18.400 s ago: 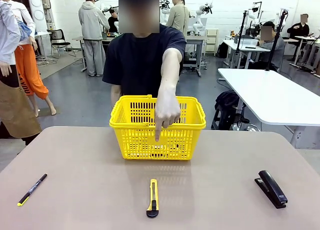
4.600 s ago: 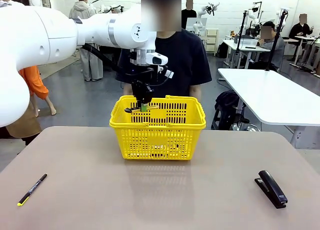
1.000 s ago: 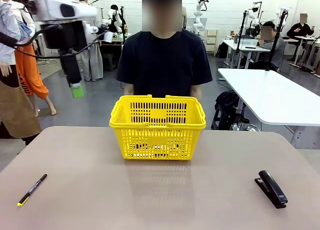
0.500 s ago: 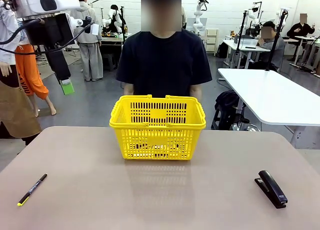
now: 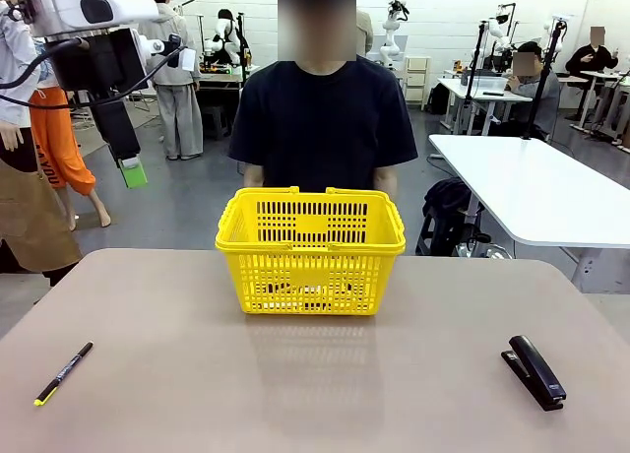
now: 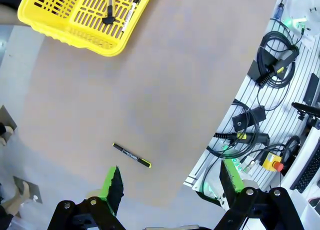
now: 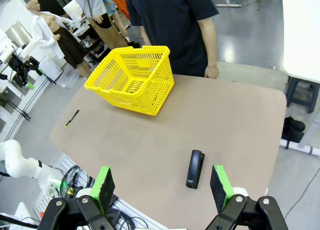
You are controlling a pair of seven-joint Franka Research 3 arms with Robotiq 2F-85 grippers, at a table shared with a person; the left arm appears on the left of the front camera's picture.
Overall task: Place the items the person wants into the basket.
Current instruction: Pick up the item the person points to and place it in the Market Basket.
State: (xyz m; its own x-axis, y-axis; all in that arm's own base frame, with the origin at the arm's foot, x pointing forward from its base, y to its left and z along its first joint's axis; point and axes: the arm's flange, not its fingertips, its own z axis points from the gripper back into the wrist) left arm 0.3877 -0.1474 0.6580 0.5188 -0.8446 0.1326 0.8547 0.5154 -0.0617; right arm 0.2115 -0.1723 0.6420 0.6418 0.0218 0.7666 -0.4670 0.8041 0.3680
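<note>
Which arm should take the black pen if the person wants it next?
Left, likely. The pen lies on the table's left side, and the open, empty left hand looks down at it. The right hand hangs over the stapler side.

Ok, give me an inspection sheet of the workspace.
Surface: tan table, no spills seen.
Job's things: yellow basket at far middle, items inside seen from the left wrist view; person standing behind it.
Clutter: black pen near left, black stapler near right.
Grippers: left gripper raised, fingers open; right gripper raised, fingers open.
Cables: bundles beside the table.
Surroundings: other tables, people.
</note>
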